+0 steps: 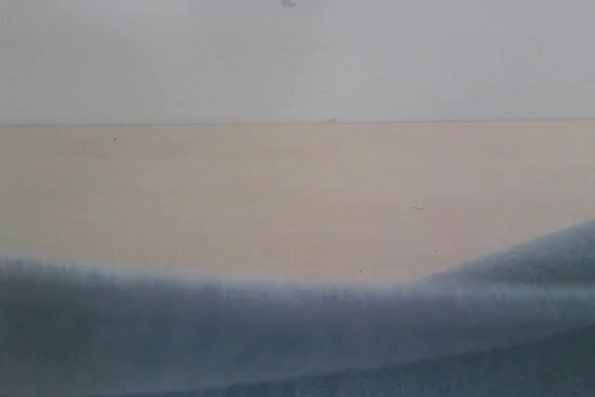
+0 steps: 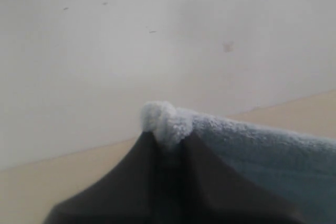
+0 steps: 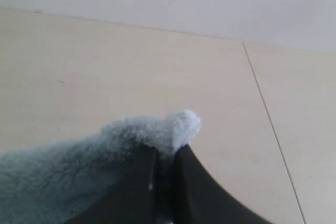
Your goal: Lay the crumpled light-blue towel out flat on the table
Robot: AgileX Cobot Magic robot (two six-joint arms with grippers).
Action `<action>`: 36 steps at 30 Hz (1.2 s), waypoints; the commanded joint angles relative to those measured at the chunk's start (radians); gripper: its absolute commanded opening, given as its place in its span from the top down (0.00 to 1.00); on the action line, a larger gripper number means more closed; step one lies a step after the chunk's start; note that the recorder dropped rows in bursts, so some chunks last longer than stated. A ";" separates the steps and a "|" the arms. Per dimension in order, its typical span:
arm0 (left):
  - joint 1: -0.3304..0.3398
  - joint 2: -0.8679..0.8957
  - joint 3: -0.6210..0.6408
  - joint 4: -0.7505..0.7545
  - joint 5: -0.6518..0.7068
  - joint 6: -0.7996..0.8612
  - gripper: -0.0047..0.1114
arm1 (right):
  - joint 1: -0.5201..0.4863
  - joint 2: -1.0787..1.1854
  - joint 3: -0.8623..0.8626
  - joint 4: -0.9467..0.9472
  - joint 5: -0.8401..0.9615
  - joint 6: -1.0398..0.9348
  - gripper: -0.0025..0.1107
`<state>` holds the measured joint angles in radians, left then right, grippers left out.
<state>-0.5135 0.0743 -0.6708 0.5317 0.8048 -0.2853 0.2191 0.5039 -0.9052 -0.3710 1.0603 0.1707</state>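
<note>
Because each tool pinches only a small tuft of the towel (image 1: 279,332), a slip is your main worry. Pull the two corners apart too hard, or swing them out over the worktop (image 1: 279,192) too fast, and the fluffy pile could slide out of one grip. The cloth would then drop back into a heap. Lowering one side ahead of the other could also tuck a fold under. You would get little warning, since the towel is only a blurred band across the exterior view, on the near side of the worktop, and hides whatever hangs below it.

Your left tool (image 2: 168,139) is closed almost completely, its dark fingers meeting on a pale towel corner that bulges just past the tips. Your right tool (image 3: 165,153) is closed the same way on another corner. Neither appears to touch the worktop. The towel's edge seems to run between them at the worktop's near side, and the worktop beyond it, out to the wall (image 1: 372,44), shows no cloth. You cannot tell how far below the tools the towel hangs.
</note>
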 commanded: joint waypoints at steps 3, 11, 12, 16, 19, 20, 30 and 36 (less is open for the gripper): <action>-0.008 0.267 0.002 0.104 0.065 -0.129 0.92 | -0.001 0.335 -0.007 -0.029 -0.092 -0.051 0.97; 0.020 0.914 -0.042 0.468 -0.124 -0.553 0.92 | -0.010 0.858 -0.203 -0.091 -0.243 -0.051 0.97; 0.050 0.998 -0.070 0.503 -0.173 -0.593 0.92 | -0.029 0.918 -0.247 -0.083 -0.245 -0.058 0.97; 0.237 1.270 -0.226 0.491 -0.332 -0.629 0.92 | -0.136 1.116 -0.493 0.046 -0.233 -0.189 0.97; 0.367 1.421 -0.346 0.462 -0.542 -0.627 0.92 | -0.240 1.277 -0.695 0.280 -0.218 -0.330 0.97; 0.409 1.471 -0.393 0.447 -0.592 -0.627 0.92 | -0.271 1.333 -0.749 0.371 -0.214 -0.370 0.97; 0.532 1.708 -0.587 0.381 -0.696 -0.616 0.39 | -0.329 1.623 -1.067 0.814 -0.223 -0.599 0.35; 0.517 1.675 -0.562 0.379 -0.570 -0.585 0.41 | -0.329 1.599 -1.067 0.797 -0.198 -0.581 0.43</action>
<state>0.0150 1.7818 -1.2499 0.9244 0.1831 -0.8871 -0.1025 2.1271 -1.9635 0.4314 0.8374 -0.4100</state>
